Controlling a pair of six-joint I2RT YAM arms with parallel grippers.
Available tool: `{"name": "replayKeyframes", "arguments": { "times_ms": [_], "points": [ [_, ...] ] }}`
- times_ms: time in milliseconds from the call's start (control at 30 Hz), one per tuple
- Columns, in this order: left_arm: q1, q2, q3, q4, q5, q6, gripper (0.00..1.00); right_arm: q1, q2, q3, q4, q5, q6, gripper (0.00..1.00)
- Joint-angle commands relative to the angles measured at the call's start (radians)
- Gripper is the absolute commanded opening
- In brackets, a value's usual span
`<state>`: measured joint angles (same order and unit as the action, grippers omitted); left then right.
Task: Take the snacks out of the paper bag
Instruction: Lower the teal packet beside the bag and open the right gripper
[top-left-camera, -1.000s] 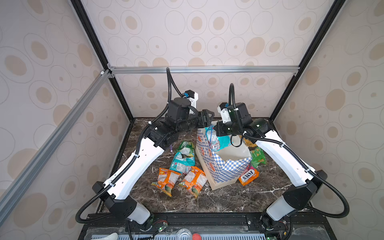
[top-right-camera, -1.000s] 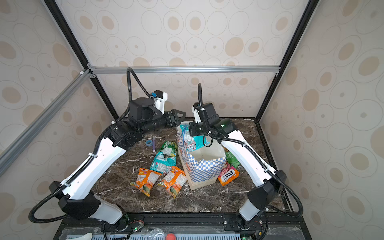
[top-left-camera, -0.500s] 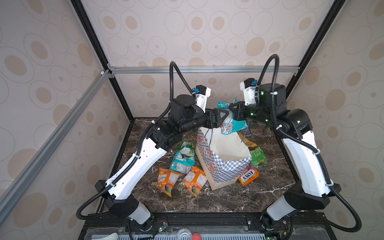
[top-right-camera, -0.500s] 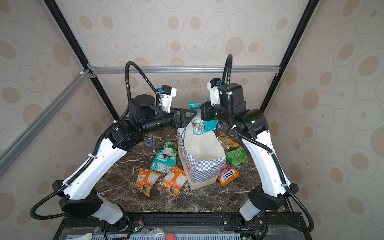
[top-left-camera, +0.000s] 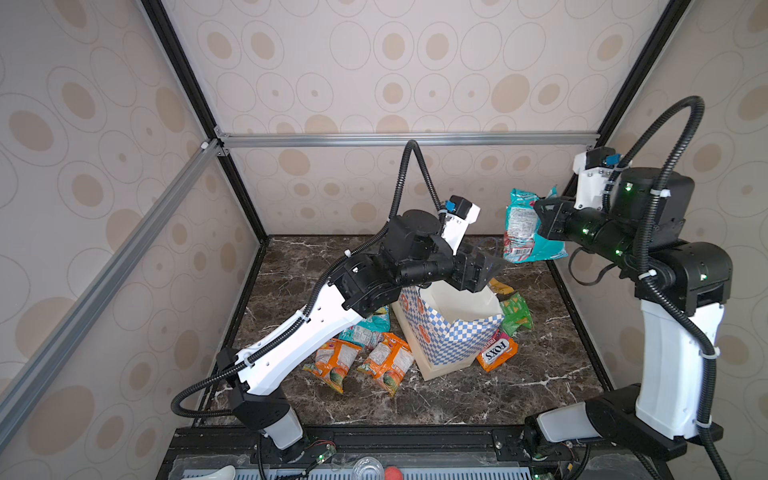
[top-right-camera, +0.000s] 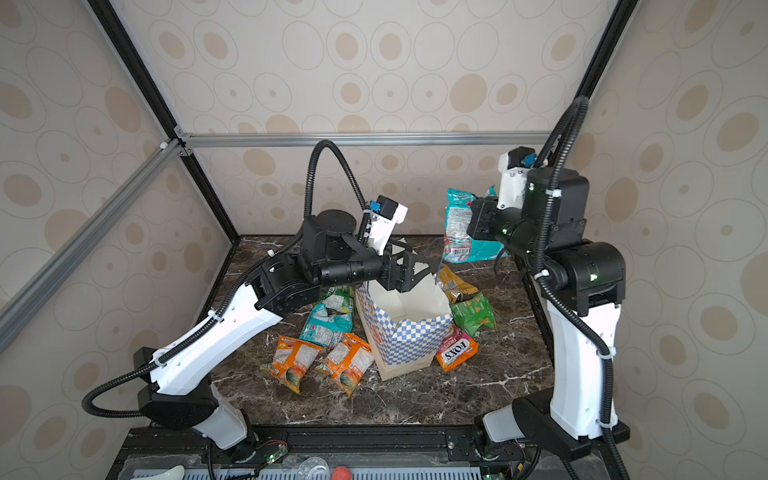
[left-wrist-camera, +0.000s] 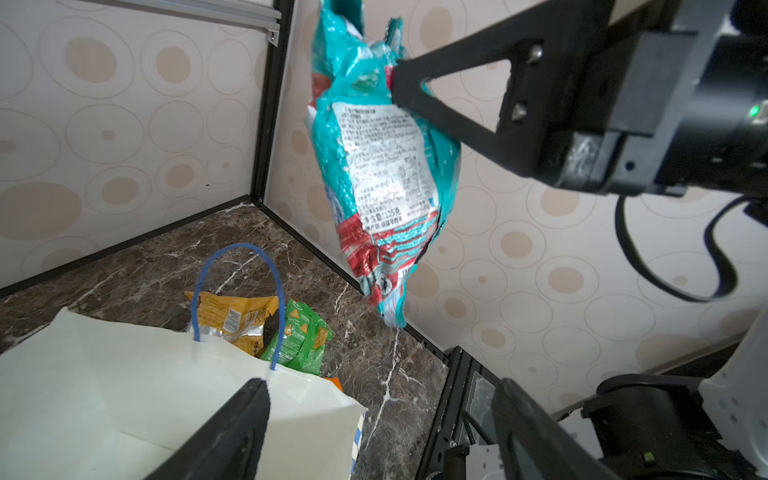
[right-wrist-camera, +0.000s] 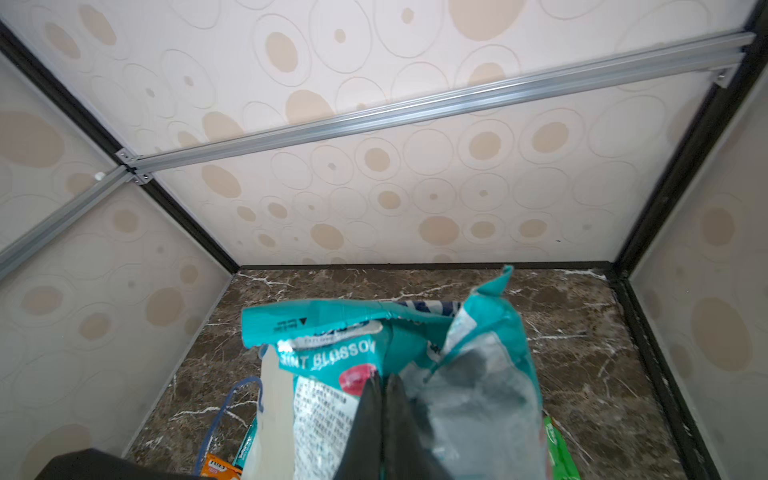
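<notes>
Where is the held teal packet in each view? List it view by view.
A top view: teal packet right of centre, in the right gripper.
A top view: same, nearer centre.
Left wrist: hanging beyond the paper bag.
Right wrist: close up, pinched.
Landmark: green packet, in all four.

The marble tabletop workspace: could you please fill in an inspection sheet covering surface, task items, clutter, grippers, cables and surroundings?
Surface: dark marble tabletop, no spills seen.
Job's things: checkered paper bag upright, mouth open; held teal packet lifted clear of it; orange-and-white packets, FOX'S packet, green packet and yellow packet lie on the table beside the bag.
Clutter: nothing seen.
Grippers: right gripper shut on the held teal packet; left gripper open above the bag's mouth, holding nothing.
Cables: black conduits arch over both arms.
Surroundings: oval-patterned wall panels, aluminium rail.
</notes>
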<state>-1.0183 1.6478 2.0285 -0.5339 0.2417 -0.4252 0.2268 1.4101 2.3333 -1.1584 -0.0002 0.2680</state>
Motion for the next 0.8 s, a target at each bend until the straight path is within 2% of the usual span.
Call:
{"name": "replayKeyframes", "arguments": {
  "times_ms": [0, 67, 200, 367, 533, 667, 767],
  "points": [
    [-0.029, 0.014, 0.057, -0.071, 0.000, 0.085, 0.84, -0.049, -0.055, -0.072, -0.037, 0.056, 0.033, 0.00],
    [-0.041, 0.026, 0.074, -0.120, -0.002, 0.120, 0.84, -0.068, -0.099, -0.150, -0.041, 0.099, 0.060, 0.00],
    [-0.061, 0.041, 0.095, -0.171, -0.012, 0.186, 0.84, -0.087, -0.205, -0.408, -0.014, 0.219, 0.101, 0.00],
    [-0.072, 0.046, 0.078, -0.176, -0.054, 0.234, 0.86, -0.124, -0.290, -0.713, 0.044, 0.250, 0.176, 0.00],
    [-0.078, 0.034, 0.054, -0.171, -0.123, 0.253, 0.87, -0.170, -0.302, -0.981, 0.231, 0.144, 0.237, 0.00],
    [-0.077, -0.006, 0.009, -0.129, -0.186, 0.268, 0.87, -0.197, -0.220, -1.145, 0.424, 0.069, 0.293, 0.00],
    [-0.078, -0.040, -0.034, -0.096, -0.236, 0.261, 0.88, -0.199, -0.111, -1.167, 0.568, -0.095, 0.308, 0.00]
  ]
}}
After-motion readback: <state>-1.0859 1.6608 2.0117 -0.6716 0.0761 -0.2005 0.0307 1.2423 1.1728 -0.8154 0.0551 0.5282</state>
